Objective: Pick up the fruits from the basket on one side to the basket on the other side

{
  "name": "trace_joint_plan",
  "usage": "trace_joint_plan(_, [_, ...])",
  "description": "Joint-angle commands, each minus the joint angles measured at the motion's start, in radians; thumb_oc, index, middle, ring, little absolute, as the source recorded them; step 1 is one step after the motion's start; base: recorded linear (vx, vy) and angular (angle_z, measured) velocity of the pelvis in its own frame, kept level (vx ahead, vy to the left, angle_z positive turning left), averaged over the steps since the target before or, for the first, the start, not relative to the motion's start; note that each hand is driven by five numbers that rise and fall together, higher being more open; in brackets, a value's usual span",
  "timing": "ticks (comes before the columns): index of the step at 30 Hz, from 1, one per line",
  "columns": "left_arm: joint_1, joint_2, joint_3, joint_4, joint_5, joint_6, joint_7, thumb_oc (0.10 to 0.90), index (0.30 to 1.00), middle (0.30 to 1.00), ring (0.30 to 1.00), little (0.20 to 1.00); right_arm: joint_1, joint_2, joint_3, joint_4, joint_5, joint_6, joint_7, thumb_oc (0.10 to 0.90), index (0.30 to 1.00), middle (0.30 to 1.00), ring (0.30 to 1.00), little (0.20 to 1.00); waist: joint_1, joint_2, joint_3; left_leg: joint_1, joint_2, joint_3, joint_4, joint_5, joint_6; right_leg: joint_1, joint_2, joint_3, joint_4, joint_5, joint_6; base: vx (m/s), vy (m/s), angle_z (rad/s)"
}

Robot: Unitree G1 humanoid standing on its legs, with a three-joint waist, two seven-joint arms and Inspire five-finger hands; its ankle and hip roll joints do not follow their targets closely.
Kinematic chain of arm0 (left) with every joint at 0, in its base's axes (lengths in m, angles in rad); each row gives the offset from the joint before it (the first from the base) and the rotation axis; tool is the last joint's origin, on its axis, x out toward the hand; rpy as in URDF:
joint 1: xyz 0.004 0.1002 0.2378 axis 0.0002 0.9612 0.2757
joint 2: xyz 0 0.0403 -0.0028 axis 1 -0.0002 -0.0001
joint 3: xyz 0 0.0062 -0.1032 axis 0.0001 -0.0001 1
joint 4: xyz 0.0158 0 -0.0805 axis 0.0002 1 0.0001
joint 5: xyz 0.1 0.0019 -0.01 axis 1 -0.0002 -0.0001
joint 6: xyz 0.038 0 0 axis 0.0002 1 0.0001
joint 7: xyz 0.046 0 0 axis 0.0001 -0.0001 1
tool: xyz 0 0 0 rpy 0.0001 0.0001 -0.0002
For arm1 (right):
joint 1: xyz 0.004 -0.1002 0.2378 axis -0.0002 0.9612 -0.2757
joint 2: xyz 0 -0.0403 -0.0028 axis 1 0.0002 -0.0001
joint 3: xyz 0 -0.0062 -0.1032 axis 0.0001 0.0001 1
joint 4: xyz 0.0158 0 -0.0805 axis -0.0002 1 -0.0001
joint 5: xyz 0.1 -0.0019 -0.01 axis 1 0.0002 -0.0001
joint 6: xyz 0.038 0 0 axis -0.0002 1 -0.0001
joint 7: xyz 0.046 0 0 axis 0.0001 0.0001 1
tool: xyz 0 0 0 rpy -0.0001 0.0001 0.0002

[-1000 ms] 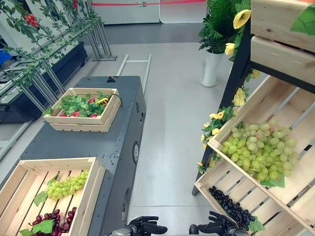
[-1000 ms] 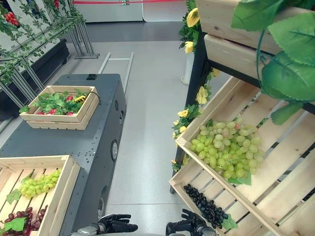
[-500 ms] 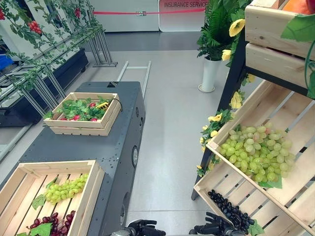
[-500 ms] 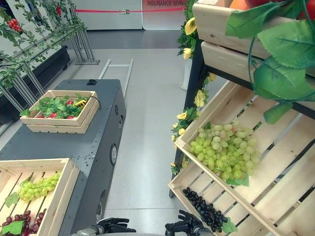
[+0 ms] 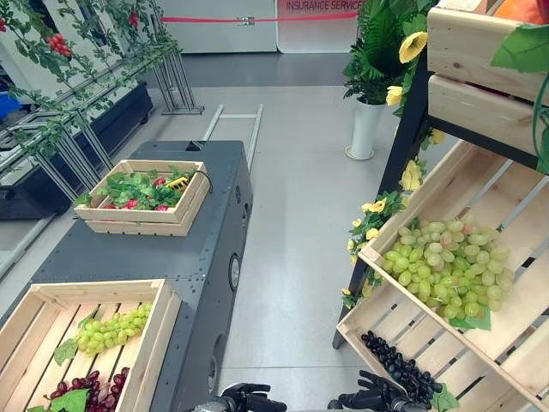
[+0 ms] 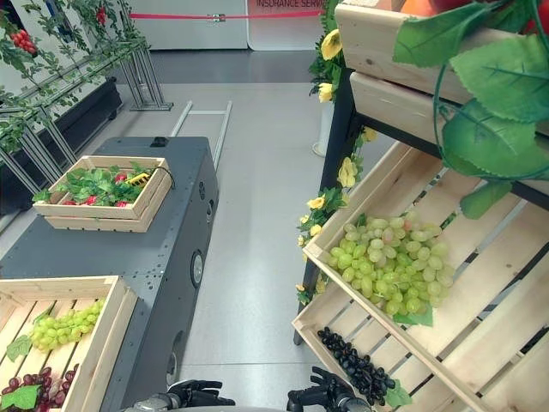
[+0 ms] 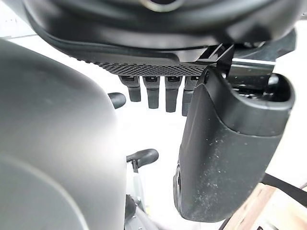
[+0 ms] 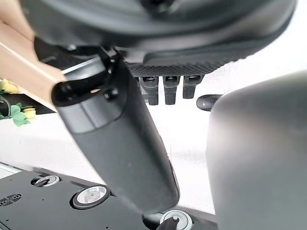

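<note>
We take the dark grey metal cabinet [image 5: 184,249] as our landmark. On its near end sits a pale wooden slatted crate [image 5: 51,343] holding 1 bunch of green grapes [image 5: 111,330] with a leaf and, nearer to us, a bunch of dark red grapes [image 5: 90,390]. On the cabinet's far end rests a smaller wooden crate [image 5: 144,199] packed with green leaves, red fruits and something yellow.

Across the grey floor aisle to the right of the cabinet stands a tilted wooden display shelf [image 6: 480,283]. Its middle tier carries a large heap of green grapes [image 6: 390,262]; the tier below holds a bunch of small black grapes [image 6: 353,365] beside a green leaf. Yellow artificial flowers [image 6: 330,202] trail down the shelf's dark post, and a white vase of ferns [image 5: 367,116] stands on the floor beyond it.

Our left hand [image 5: 244,399] hangs low just off the cabinet's near right corner, fingers straight and relaxed, holding nothing. Our right hand [image 6: 322,396] hovers beside it, just short of the black grapes, fingers spread loosely and empty; we see both sets of fingers hanging straight in the wrist views.
</note>
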Motion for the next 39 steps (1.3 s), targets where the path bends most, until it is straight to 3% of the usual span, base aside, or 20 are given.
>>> trace_joint_plan(1, [-0.039, -0.002, 0.024, 0.033, -0.013, -0.043, 0.02, 0.8, 0.9, 0.9, 0.9, 0.9, -0.059, -0.001, 0.006, 0.02, 0.02, -0.011, 0.01, 0.8, 0.9, 0.9, 0.9, 0.9, 0.009, -0.016, 0.044, -0.058, -0.041, -0.001, -0.002, 0.071, 0.009, 0.071, 0.037, -0.018, 0.005, -0.03, -0.002, -0.02, -0.089, 0.07])
trace_joint_plan(3, [-0.04, 0.0, 0.028, 0.022, -0.025, -0.058, 0.027, 0.8, 0.9, 0.9, 0.9, 0.9, -0.062, -0.009, 0.015, 0.009, -0.001, 0.004, 0.004, 0.8, 0.9, 0.9, 0.9, 0.9, 0.023, -0.024, 0.068, -0.115, -0.046, -0.012, 0.074, 0.077, -0.007, 0.072, 0.027, -0.034, 0.005, -0.018, -0.009, -0.05, -0.088, 0.08])
trace_joint_plan(7, [-0.041, 0.008, 0.031, 0.002, -0.022, -0.07, 0.031, 0.8, 0.9, 0.9, 0.9, 0.9, -0.062, -0.023, 0.015, -0.009, -0.027, 0.006, 0.022, 0.8, 0.9, 0.9, 0.9, 0.9, 0.044, -0.032, 0.091, -0.169, -0.051, -0.02, 0.114, 0.083, -0.01, 0.08, 0.014, -0.066, 0.005, -0.018, -0.009, -0.03, -0.024, 0.39])
trace_joint_plan(11, [-0.057, 0.005, 0.014, 0.002, 0.01, -0.057, 0.022, 0.8, 0.9, 0.9, 0.9, 0.9, -0.059, -0.03, 0.001, -0.006, 0.009, -0.003, 0.007, 0.8, 0.9, 0.9, 0.9, 0.9, 0.025, -0.019, 0.089, -0.162, 0.039, 0.153, 0.017, 0.162, -0.054, 0.079, 0.008, -0.163, 0.005, -0.032, -0.005, 0.02, 0.074, 0.59])
trace_joint_plan(14, [-0.07, -0.016, -0.002, 0.007, 0.034, -0.064, 0.021, 0.8, 0.9, 0.9, 0.9, 0.9, -0.045, -0.025, -0.012, 0.003, 0.035, -0.018, -0.012, 0.8, 0.9, 0.9, 0.9, 0.9, -0.005, -0.011, 0.09, -0.159, 0.102, 0.305, 0.002, 0.186, -0.093, 0.101, -0.009, -0.25, 0.005, -0.045, 0.006, 0.08, 0.164, 0.89])
trace_joint_plan(16, [-0.074, -0.023, -0.007, 0.007, 0.036, -0.069, 0.017, 0.8, 0.9, 0.9, 0.9, 0.9, -0.039, -0.023, -0.02, 0.009, 0.034, -0.024, -0.02, 0.8, 0.9, 0.9, 0.9, 0.9, -0.013, -0.006, 0.087, -0.153, 0.107, 0.345, 0.0, 0.184, -0.094, 0.104, -0.021, -0.278, 0.005, -0.043, 0.012, 0.1, 0.266, 0.99])
trace_joint_plan(21, [-0.057, -0.018, -0.02, -0.018, 0.014, -0.084, 0.041, 0.8, 0.9, 0.9, 0.9, 0.9, -0.013, -0.01, -0.027, 0.005, 0.017, -0.04, -0.016, 0.8, 0.9, 0.9, 0.9, 0.9, 0.003, -0.006, 0.069, -0.116, 0.055, 0.297, -0.002, 0.124, -0.052, 0.115, -0.075, -0.295, 0.017, -0.041, 0.046, 0.12, 0.28, 0.47])
trace_joint_plan(29, [-0.052, 0.011, -0.005, -0.036, -0.008, -0.087, 0.061, 0.8, 0.9, 0.9, 0.9, 0.9, -0.008, -0.001, -0.025, -0.021, 0.03, -0.074, 0.008, 0.8, 0.9, 0.9, 0.9, 0.9, 0.035, -0.012, 0.071, -0.101, 0.001, 0.238, -0.002, 0.084, -0.006, 0.087, -0.137, -0.302, 0.112, -0.064, 0.084, 0.07, 0.223, 0.09])
trace_joint_plan(31, [-0.058, 0.021, -0.001, -0.043, -0.008, -0.098, 0.065, 0.8, 0.9, 0.9, 0.9, 0.9, -0.023, -0.003, -0.029, -0.032, 0.051, -0.086, 0.004, 0.8, 0.9, 0.9, 0.9, 0.9, 0.053, -0.012, 0.082, -0.102, -0.018, 0.227, -0.002, 0.073, 0.017, 0.06, -0.178, -0.297, 0.227, -0.057, 0.089, 0.05, 0.288, 0.2])
trace_joint_plan(34, [-0.064, 0.028, -0.005, -0.06, 0.004, -0.101, 0.062, 0.8, 0.9, 0.9, 0.9, 0.9, -0.035, -0.006, -0.028, -0.045, 0.053, -0.093, 0.008, 0.8, 0.9, 0.9, 0.9, 0.9, 0.06, -0.009, 0.093, -0.102, -0.036, 0.21, -0.002, 0.062, 0.04, 0.013, -0.201, -0.266, 0.359, -0.026, 0.095, 0.05, 0.204, 0.32])
trace_joint_plan(37, [-0.073, 0.042, -0.021, -0.084, 0.001, -0.107, 0.067, 0.8, 0.9, 0.9, 0.9, 0.9, -0.044, -0.011, -0.014, -0.07, 0.065, -0.096, 0.007, 0.8, 0.9, 0.9, 0.9, 0.9, 0.057, -0.006, 0.11, -0.096, -0.053, 0.171, -0.002, 0.052, 0.057, -0.053, -0.192, -0.206, 0.45, 0.008, 0.095, 0.06, 0.081, 0.36])
trace_joint_plan(39, [-0.083, 0.051, -0.034, -0.103, 0.014, -0.101, 0.064, 0.8, 0.9, 0.9, 0.9, 0.9, -0.054, -0.015, -0.005, -0.078, 0.087, -0.101, 0.002, 0.8, 0.9, 0.9, 0.9, 0.9, 0.048, -0.002, 0.114, -0.1, -0.052, 0.141, -0.002, 0.064, 0.058, -0.075, -0.156, -0.177, 0.361, 0.023, 0.07, 0.05, -0.051, 0.76])
